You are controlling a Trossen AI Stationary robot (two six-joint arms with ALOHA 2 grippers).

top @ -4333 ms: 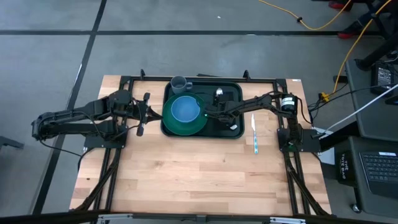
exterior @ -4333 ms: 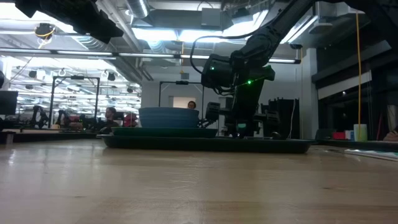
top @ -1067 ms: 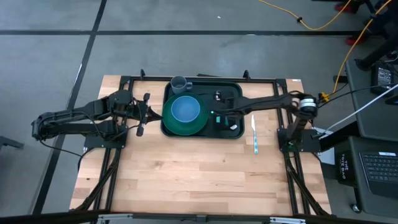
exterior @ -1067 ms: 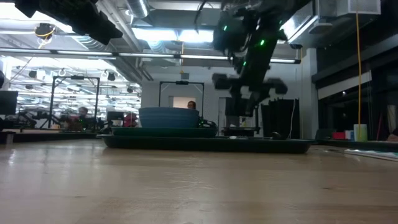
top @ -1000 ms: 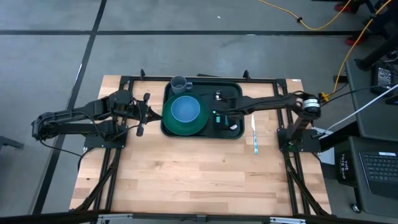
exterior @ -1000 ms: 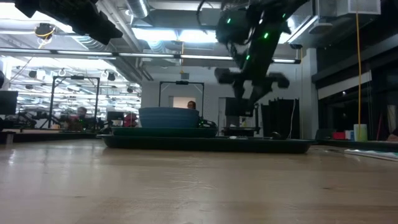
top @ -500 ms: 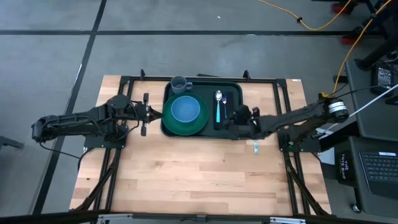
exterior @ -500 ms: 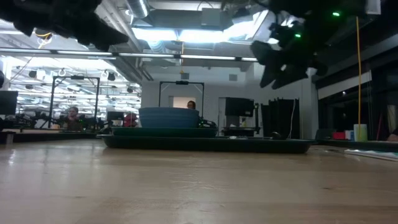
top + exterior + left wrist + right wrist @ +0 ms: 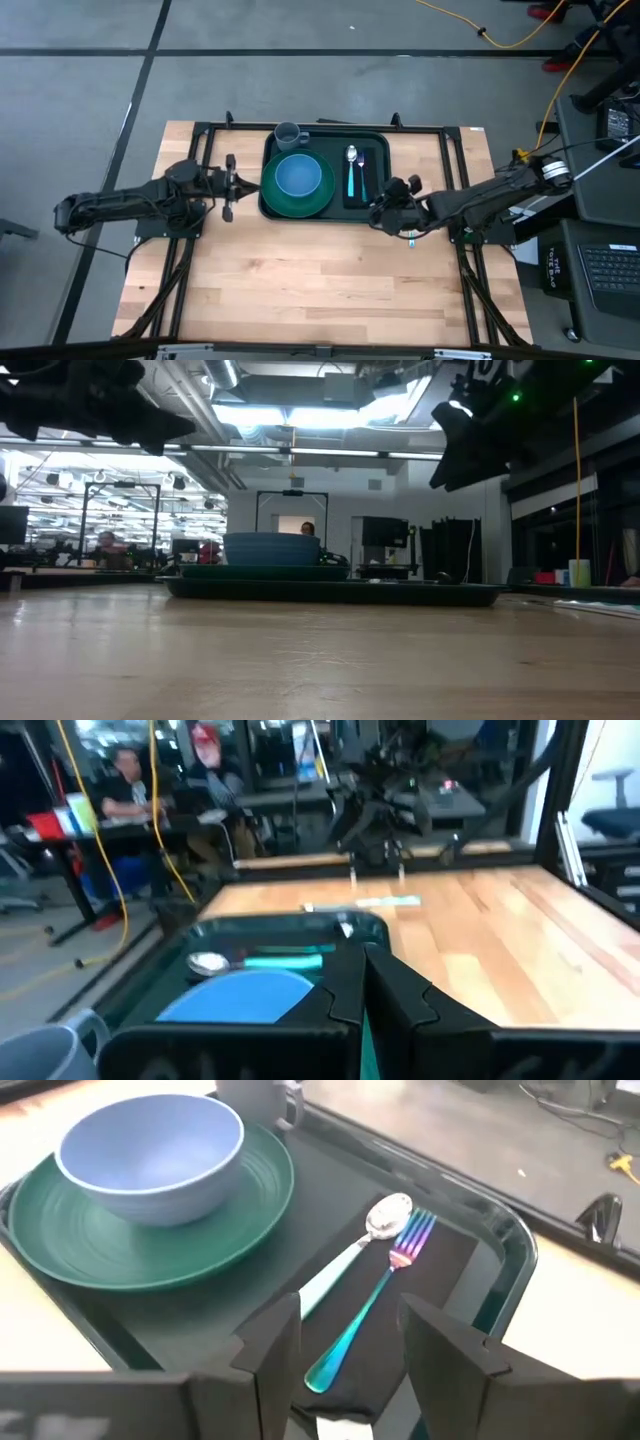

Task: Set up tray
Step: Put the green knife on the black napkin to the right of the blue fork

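The dark green tray (image 9: 376,141) lies at the table's far middle. On it a green plate (image 9: 190,1230) carries a blue bowl (image 9: 150,1145), with a grey cup (image 9: 288,133) at the far rim. A spoon (image 9: 345,1265) and an iridescent fork (image 9: 375,1305) lie side by side on a flat black rectangle (image 9: 371,191) at the tray's right. My right gripper (image 9: 345,1345) hovers open just off the tray's near right corner (image 9: 378,213), with nothing between its fingers. My left gripper (image 9: 362,990) (image 9: 243,185) is shut and level, left of the tray.
A teal-handled knife (image 9: 411,239) lies on the wood right of the tray, mostly under my right arm. Black frame rails (image 9: 190,250) run along the table's left, right and far edges. Bare wood (image 9: 320,280) fills the near half.
My right gripper has drawn back from above the black rectangle toward the table's near right, past the tray's near right corner, turning as it went and staying open. The spoon and fork now show uncovered. My left arm has sunk a little.
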